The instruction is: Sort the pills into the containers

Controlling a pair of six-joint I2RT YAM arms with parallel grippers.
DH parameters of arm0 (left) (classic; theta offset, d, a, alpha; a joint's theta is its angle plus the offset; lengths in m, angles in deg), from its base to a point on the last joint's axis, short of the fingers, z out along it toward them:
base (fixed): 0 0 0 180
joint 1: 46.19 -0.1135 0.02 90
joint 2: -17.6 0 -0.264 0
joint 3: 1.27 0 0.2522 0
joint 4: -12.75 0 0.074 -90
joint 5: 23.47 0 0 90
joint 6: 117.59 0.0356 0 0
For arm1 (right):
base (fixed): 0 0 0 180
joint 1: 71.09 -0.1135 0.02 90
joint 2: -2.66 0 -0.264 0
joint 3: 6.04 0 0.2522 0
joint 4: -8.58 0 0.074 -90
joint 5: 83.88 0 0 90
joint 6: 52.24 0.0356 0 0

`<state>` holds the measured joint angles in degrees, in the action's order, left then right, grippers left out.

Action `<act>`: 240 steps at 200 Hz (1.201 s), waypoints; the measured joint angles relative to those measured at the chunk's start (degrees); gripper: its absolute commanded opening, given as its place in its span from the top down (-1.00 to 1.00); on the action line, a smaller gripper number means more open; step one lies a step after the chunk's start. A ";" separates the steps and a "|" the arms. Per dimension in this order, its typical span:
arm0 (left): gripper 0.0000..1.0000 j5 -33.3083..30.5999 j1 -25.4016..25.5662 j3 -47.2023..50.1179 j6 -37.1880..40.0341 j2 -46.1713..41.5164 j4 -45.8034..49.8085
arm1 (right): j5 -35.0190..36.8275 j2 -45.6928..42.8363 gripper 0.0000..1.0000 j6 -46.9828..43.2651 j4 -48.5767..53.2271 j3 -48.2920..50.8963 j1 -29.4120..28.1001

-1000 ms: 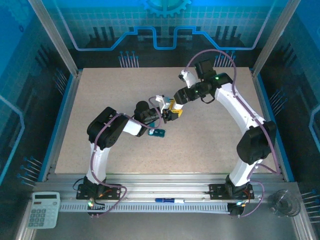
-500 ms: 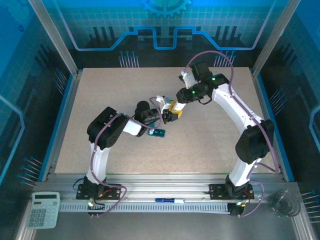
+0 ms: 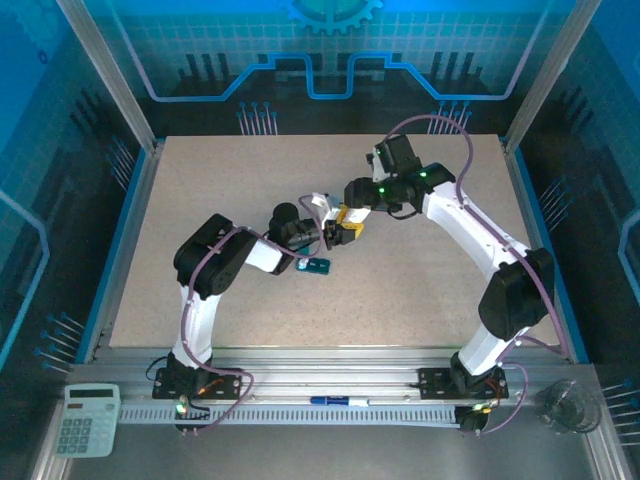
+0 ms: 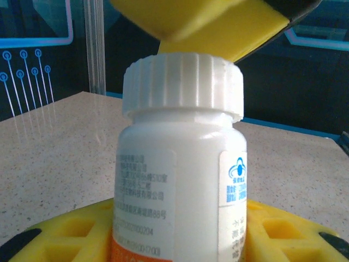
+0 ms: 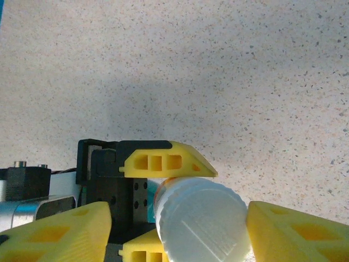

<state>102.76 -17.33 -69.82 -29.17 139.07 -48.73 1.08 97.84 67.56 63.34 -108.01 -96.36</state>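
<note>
Your left fingers (image 4: 71, 234) grip the white pill bottle (image 4: 180, 180); right fingers (image 5: 294, 229) straddle its cap (image 5: 202, 221), not closed. Cap on, so sorting looks unstarted; the teal pill box (image 3: 315, 265) lies near the bottle

The top external camera hangs high behind the arm bases (image 3: 185, 378) and looks down on the whole table (image 3: 200, 200) from far back. The left wrist camera sits low and very near the white bottle (image 4: 180, 180), facing level across the table. The right wrist camera looks straight down, close on that bottle's cap (image 5: 202, 218). All three share the table's middle
</note>
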 measured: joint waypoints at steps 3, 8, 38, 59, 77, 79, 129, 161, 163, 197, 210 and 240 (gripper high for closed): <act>1.00 0.02 0.00 0.00 0.02 -0.02 -0.26 | -0.07 -0.07 -0.48 -0.07 0.11 -0.13 0.15; 1.00 0.02 0.00 0.00 0.02 -0.02 -0.68 | -0.28 -0.26 -0.50 -0.13 0.22 -0.28 0.26; 1.00 0.02 0.00 -0.02 0.00 -0.02 -1.77 | -2.80 -3.10 -0.56 -1.53 0.46 -0.42 2.89; 1.00 0.04 0.00 -0.02 -0.04 -0.02 -1.95 | -5.25 -5.49 -0.64 -3.91 -0.11 -0.39 5.70; 1.00 0.04 0.00 -0.02 -0.22 -0.04 -2.25 | -8.72 -6.75 -0.66 -7.34 -1.62 -0.15 7.85; 1.00 0.04 0.00 -0.04 -0.28 -0.04 -2.25 | -9.01 -6.80 -0.66 -7.67 -1.75 -0.13 8.00; 1.00 0.09 0.00 -0.83 -1.55 -0.35 -2.27 | -17.92 -3.21 -0.67 -16.85 -1.20 -1.11 8.85; 1.00 0.09 0.00 -0.98 -1.53 -0.70 -2.67 | -19.71 1.33 -0.64 -19.65 0.79 -2.25 8.85; 1.00 0.09 0.00 -0.98 -1.53 -0.74 -2.67 | -19.74 1.49 -0.63 -19.74 0.85 -2.25 8.85; 1.00 0.09 0.00 -1.01 -1.53 -0.87 -2.69 | -20.17 2.97 -0.53 -20.94 2.67 -2.64 8.85; 1.00 0.09 0.00 -1.01 -1.53 -0.87 -2.67 | -20.50 3.10 -0.45 -21.11 2.89 -3.06 8.83; 1.00 0.09 0.00 -1.01 -1.53 -0.87 -2.69 | -21.00 3.26 -0.27 -21.22 3.10 -3.96 8.79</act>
<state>102.85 -17.33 -70.83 -30.70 138.20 -51.42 -19.93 101.09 46.34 66.44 -111.96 -87.58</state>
